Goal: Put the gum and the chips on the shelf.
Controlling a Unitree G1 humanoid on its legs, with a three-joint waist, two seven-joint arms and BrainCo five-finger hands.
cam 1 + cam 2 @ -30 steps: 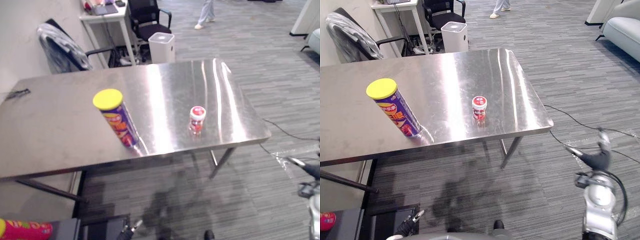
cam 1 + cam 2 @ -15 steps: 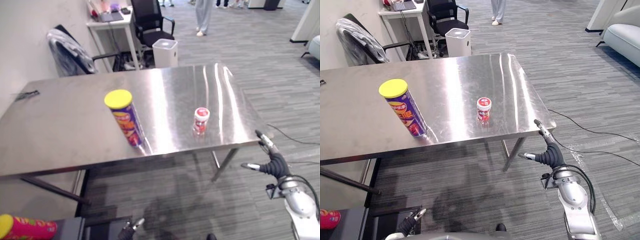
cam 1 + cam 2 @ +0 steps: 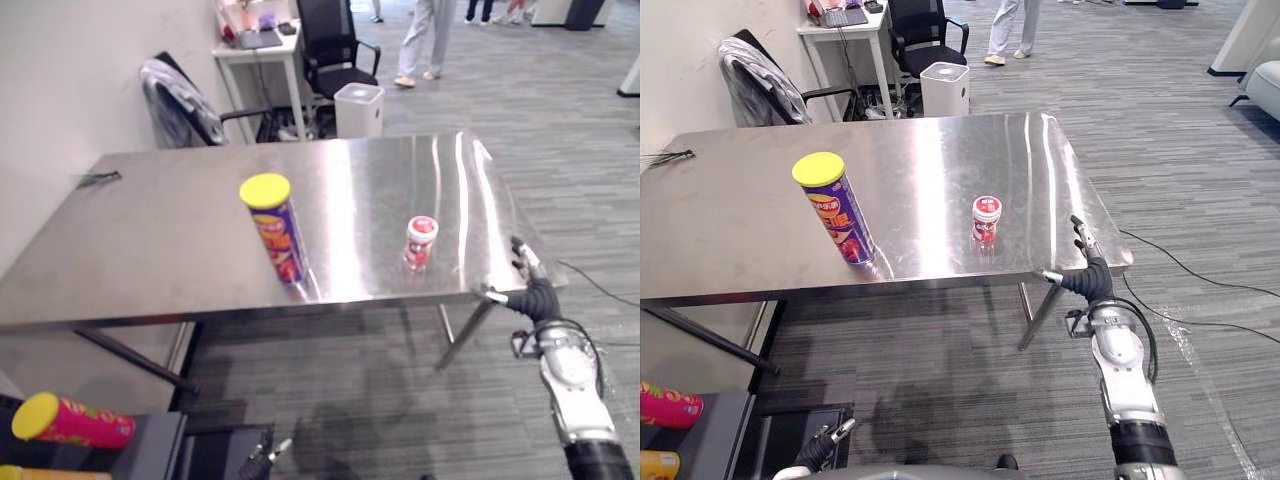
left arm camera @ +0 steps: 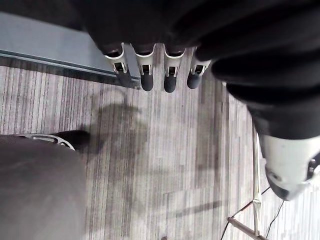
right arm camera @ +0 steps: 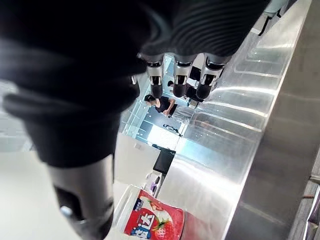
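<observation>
The right hand [image 3: 1088,279] has come up from low beside the robot to the table's [image 3: 740,220] near right corner. It hovers just off the edge, palm empty, fingers straight and thumb spread apart from them. Its own wrist view looks along those fingers across the steel top, with the gum [image 5: 152,222] ahead of the thumb and not yet touched.

The gum [image 3: 986,219] stands upright towards the right of the table, a little in from the near edge and near the raised hand. The chips [image 3: 837,209] stand upright left of the table's middle, well apart from the gum. Neither has moved on the table; the whole picture has shifted, so the head camera has moved, not the things.

The left hand [image 4: 146,79] hangs below the table's near edge, fingers straight, holding nothing, pointing at the floor.

Below the table's near left corner sits a low grey shelf [image 3: 150,448] with a red can [image 3: 70,422] lying on it.

The task looks to be at its start: nothing is on the shelf from the table yet, and the right hand's rise suggests a reach for the gum first. The next move needs the hand to cross the table edge and close round the small tub without tipping it.
</observation>
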